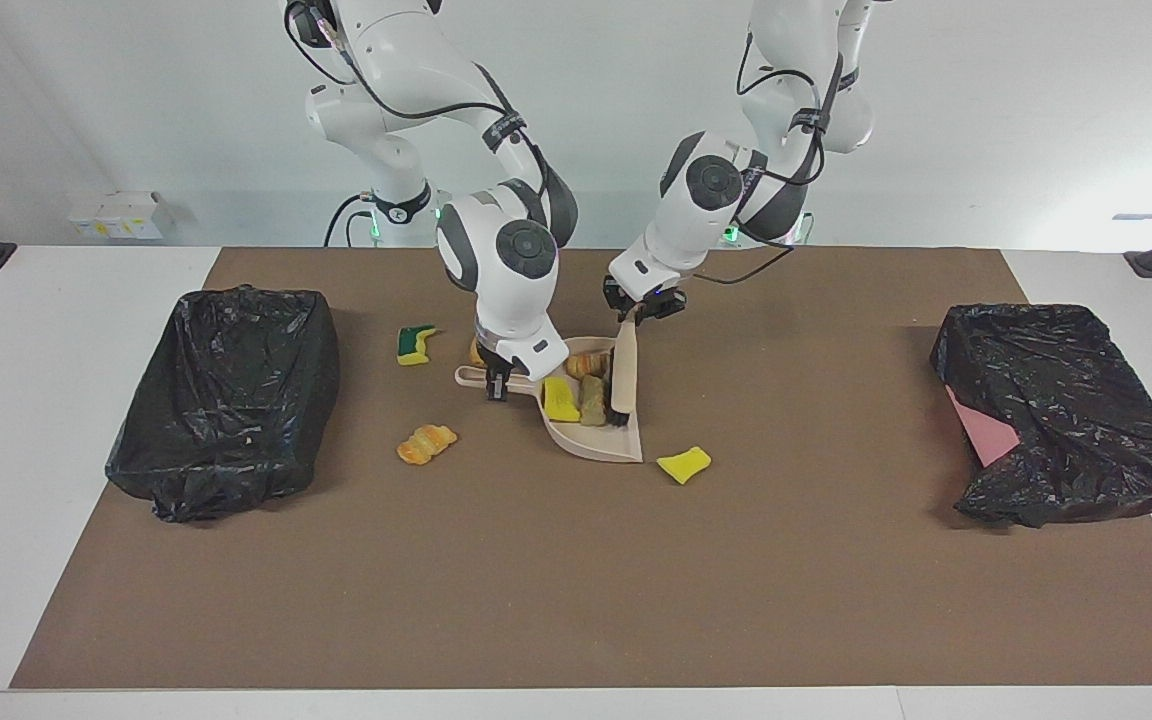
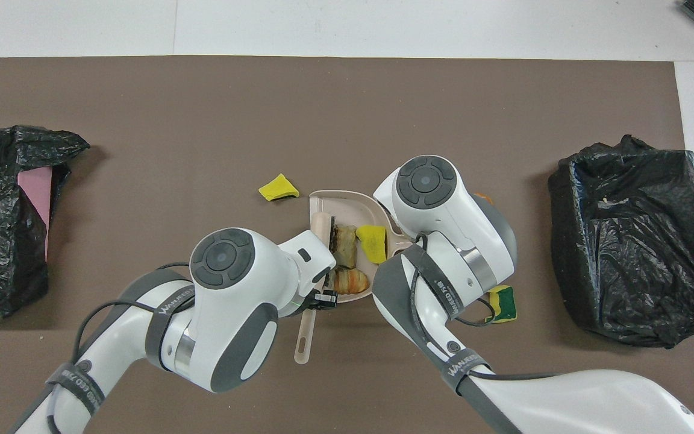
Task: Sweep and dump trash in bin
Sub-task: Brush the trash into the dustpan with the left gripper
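A beige dustpan (image 1: 598, 442) lies mid-table and also shows in the overhead view (image 2: 342, 201). My right gripper (image 1: 498, 386) is shut on its handle (image 1: 470, 377). My left gripper (image 1: 644, 306) is shut on the handle of a beige brush (image 1: 624, 372), whose black bristles rest in the pan. The pan holds a yellow sponge piece (image 1: 561, 400), an olive lump (image 1: 592, 400) and a croissant (image 1: 588, 362). On the mat lie a green-backed sponge (image 1: 415, 344), a croissant (image 1: 426, 443) and a yellow sponge piece (image 1: 684, 464). A golden lump (image 1: 477, 352) is half hidden by my right gripper.
A black-bagged bin (image 1: 226, 400) stands at the right arm's end of the brown mat. A second black-bagged bin (image 1: 1066, 420), with pink showing at its side, stands at the left arm's end.
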Available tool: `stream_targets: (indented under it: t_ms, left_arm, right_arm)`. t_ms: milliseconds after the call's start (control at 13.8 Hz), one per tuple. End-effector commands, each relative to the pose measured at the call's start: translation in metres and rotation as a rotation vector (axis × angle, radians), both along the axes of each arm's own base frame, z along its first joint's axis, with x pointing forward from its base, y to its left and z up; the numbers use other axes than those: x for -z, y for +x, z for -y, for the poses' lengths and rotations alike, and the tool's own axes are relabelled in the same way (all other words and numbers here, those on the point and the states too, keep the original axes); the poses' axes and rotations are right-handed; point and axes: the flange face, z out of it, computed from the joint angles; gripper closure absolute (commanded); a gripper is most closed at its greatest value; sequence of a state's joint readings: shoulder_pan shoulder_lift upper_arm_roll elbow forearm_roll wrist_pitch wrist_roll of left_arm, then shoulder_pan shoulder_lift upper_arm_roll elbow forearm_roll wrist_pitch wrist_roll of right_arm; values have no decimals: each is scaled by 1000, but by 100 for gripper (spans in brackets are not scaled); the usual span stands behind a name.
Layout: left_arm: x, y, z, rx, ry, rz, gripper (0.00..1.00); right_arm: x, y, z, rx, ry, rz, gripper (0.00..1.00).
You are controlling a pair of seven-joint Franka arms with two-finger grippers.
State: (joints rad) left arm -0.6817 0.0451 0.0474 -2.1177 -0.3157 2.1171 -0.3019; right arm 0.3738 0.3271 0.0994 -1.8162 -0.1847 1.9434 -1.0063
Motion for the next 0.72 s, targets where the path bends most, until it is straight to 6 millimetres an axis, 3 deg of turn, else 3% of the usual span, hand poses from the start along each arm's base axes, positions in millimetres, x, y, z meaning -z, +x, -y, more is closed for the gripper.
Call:
stream_targets:
  t_ms: [0,72,217,289,506,651]
  left_arm:
    - [-48,47,-49,-57,26,22,100]
    - [-56,58,-54,-66,35,14,100]
    - [-53,80,-80,-77,89,50,100]
    - [-50,92,-101,-78,97,62,100]
    - [-15,128,-136,-42,112,82,100]
    - [11,140,-145,9,125,99,100]
  right_arm:
    - [-2,-4,6,-31,-17,6,100]
    - [-2,-4,6,-31,-17,6,100]
    - [-1,-4,6,-31,-16,6,100]
    - [-1,-4,6,-31,-16,6,100]
    - [-1,-4,6,-31,-16,6,100]
    - [-1,-4,6,-31,-16,7,100]
